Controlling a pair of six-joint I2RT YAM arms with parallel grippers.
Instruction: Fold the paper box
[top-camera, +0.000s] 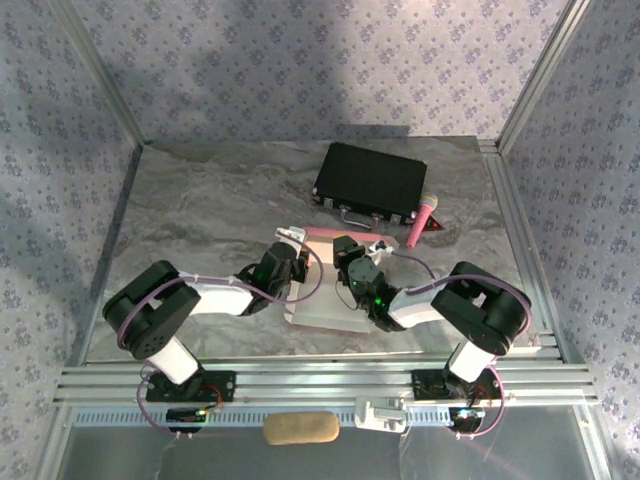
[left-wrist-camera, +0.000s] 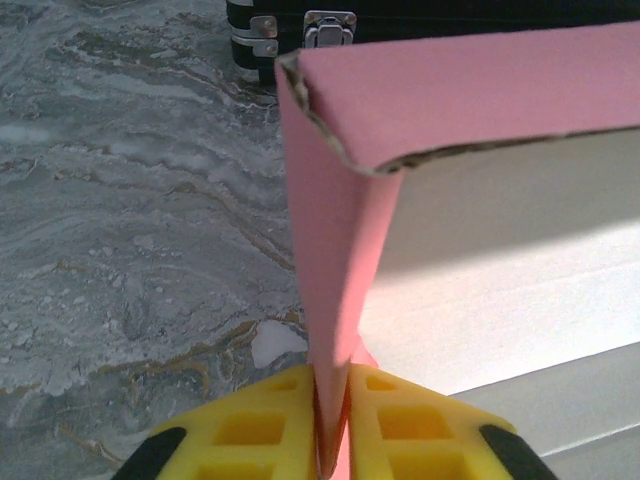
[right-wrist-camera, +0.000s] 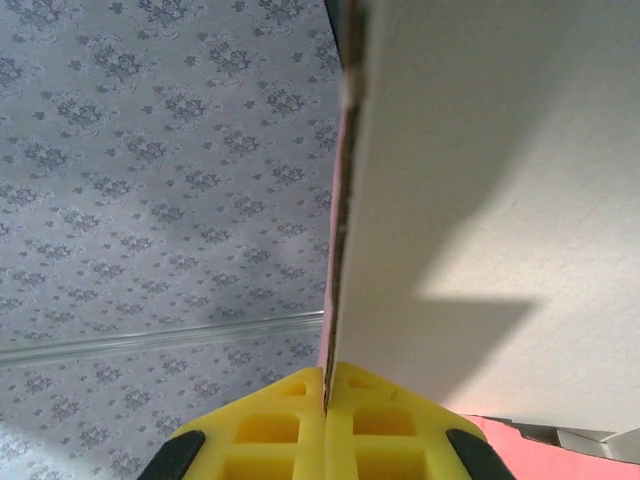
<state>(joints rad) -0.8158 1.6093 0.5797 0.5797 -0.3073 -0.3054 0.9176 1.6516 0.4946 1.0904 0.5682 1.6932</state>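
The paper box (top-camera: 322, 305) lies part-folded on the marble table between my two arms, pale inside up, with a pink panel (top-camera: 330, 236) at its far side. My left gripper (top-camera: 291, 262) is at the box's left edge. In the left wrist view its yellow fingers (left-wrist-camera: 270, 430) are shut on an upright pink flap of the paper box (left-wrist-camera: 330, 260). My right gripper (top-camera: 351, 262) is at the middle of the box. In the right wrist view this gripper (right-wrist-camera: 326, 405) pinches the edge of a raised wall of the paper box (right-wrist-camera: 490, 200), whose pale side faces right.
A black hard case (top-camera: 372, 180) with metal latches (left-wrist-camera: 330, 26) lies behind the box. A pink stick microphone (top-camera: 422, 218) rests at the case's right corner. Patterned walls enclose the table. A tan pad (top-camera: 300, 428) sits below the rails in front.
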